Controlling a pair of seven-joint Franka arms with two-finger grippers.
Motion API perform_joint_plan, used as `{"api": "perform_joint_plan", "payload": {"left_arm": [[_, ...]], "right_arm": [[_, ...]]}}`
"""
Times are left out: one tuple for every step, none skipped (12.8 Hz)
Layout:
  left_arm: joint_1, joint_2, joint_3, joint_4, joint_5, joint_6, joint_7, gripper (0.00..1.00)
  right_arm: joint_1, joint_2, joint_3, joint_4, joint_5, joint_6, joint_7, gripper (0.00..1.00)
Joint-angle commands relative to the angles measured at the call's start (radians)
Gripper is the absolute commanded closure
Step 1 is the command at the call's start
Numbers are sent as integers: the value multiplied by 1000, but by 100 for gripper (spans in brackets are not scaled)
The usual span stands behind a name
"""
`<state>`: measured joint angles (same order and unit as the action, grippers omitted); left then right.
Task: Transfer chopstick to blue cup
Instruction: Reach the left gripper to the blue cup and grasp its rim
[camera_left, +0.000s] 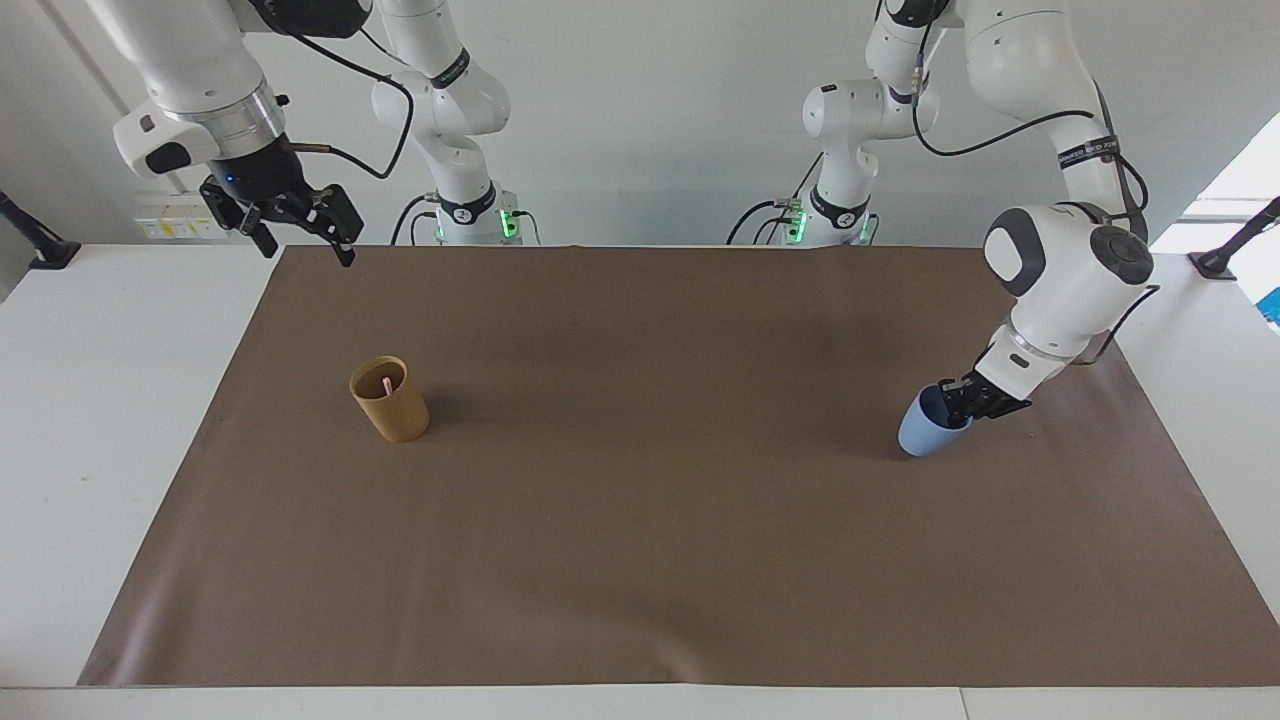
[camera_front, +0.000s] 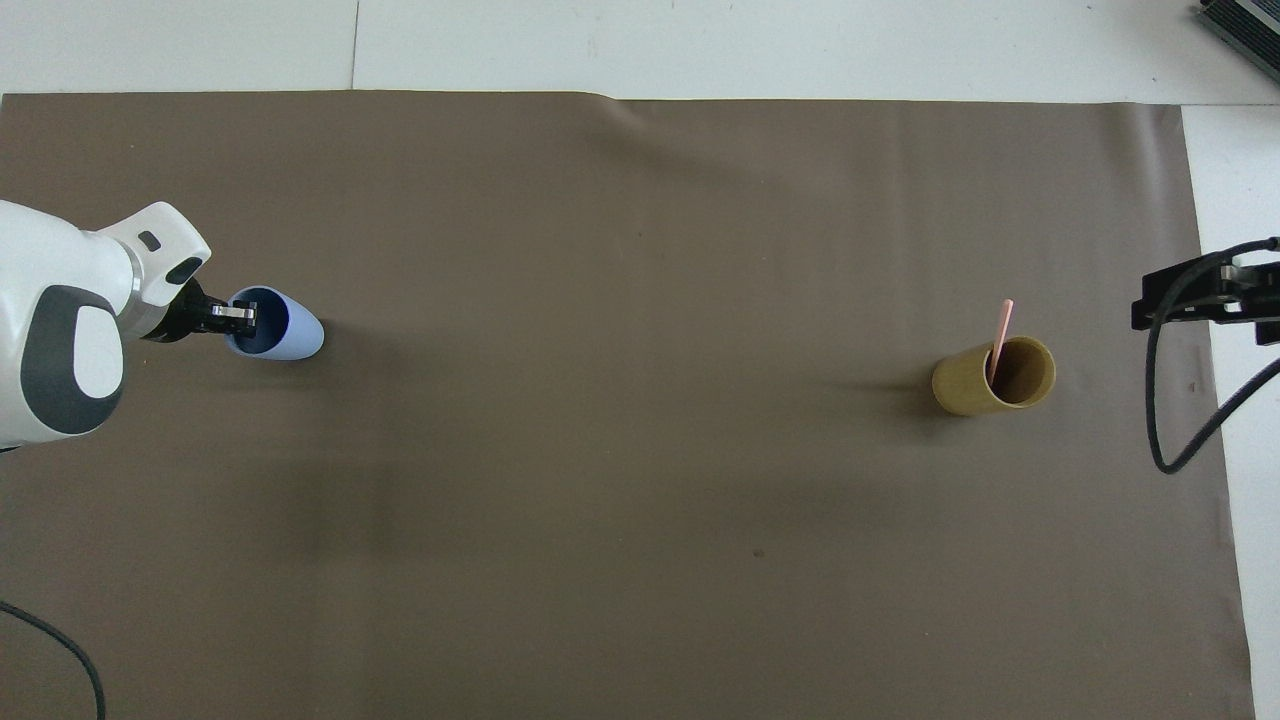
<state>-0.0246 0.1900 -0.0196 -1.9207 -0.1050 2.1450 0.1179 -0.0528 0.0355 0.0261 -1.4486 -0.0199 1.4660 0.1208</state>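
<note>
Facing view: the blue cup (camera_left: 925, 431) is seen upright at the left arm's end of the brown mat (camera_left: 660, 520), its rim pinched by the closed left gripper (camera_left: 962, 399). The chopstick (camera_front: 1001, 331) is stood leaning in the tan cup (camera_left: 390, 400) at the right arm's end, its top poking above the rim. The right gripper (camera_left: 300, 235) is held open, waiting above the mat's edge. The stick is judged light, stiff and thin, best pinched at its exposed upper end.

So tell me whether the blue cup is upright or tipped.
Upright. The blue cup has its mouth up toward the left gripper, whose jaws are shut on its rim.
</note>
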Motion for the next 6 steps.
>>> {"api": "perform_joint_plan", "payload": {"left_arm": [[-127,-17,12,-4,36,-16,-159,100],[-186,-18,12,-3,48,-14,-250,100],[-248,-18,13,2,50,-13,-347,100],[-309,-18,12,15,54,-11,-428,100],[-361,-15,10,32,54,-13,-505,100],[-408,-15,10,38,54,-16,-561,100]], "right_arm": [[-13,-28,2,-33,18,-6,-15,0],[-13,-28,2,-32,18,-6,-15,0],[-13,-28,2,-33,18,-6,-15,0],[-13,-28,3,-33,18,-6,-15,0],[-13,-28,2,-33,18,-6,-15,0],[-13,-28,2,-32,18,-6,-15,0]]}}
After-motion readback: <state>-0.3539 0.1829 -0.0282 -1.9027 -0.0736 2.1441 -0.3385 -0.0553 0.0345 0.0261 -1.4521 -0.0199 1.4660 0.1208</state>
